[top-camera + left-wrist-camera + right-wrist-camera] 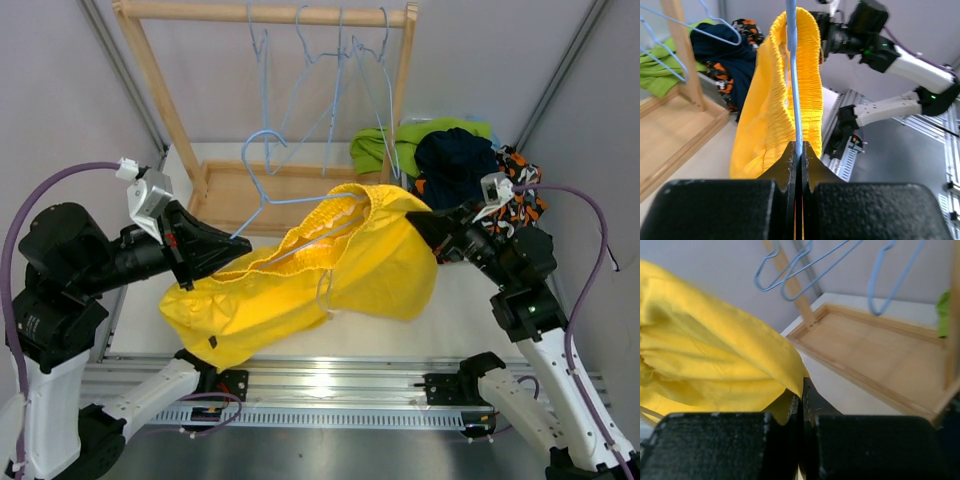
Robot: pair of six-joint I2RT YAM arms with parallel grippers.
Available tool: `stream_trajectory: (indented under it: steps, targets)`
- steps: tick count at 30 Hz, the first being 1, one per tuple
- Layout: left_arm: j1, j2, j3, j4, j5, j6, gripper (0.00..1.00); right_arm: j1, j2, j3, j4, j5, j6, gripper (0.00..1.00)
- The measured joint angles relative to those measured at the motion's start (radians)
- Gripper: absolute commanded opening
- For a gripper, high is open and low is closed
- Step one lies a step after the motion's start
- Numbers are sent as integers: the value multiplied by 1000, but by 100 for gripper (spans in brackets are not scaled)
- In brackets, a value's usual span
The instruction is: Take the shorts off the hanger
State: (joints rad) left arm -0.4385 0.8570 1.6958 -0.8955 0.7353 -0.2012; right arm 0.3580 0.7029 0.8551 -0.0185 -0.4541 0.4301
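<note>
— Where are your pincers?
— My left pincer [799, 151] is pressed together on the wire of the light blue hanger [792, 60], left of centre in the top view. My right pincer [802, 392] pinches an edge of the yellow shorts [340, 270].
— And those shorts?
— Stretched across mid-frame over the table [455, 315], hanger wire inside the waistband. Lime green shorts [385, 145], navy shorts [455, 160] and patterned shorts [522, 195] lie heaped upper right, beside the wooden rack [160, 115].
</note>
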Motion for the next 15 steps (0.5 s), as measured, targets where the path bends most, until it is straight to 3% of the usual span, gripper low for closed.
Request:
stream_trajectory:
  steps: [3, 8, 15]
  targets:
    - [-1, -11, -26, -17, -46, 21, 0, -95, -4, 28, -49, 34, -40, 0]
    - [-5, -27, -68, -43, -98, 49, 0, -327, 50, 76, -34, -51, -16, 0]
    - [-50, -19, -74, -57, -185, 72, 0, -442, 84, 54, -13, -97, 55, 0]
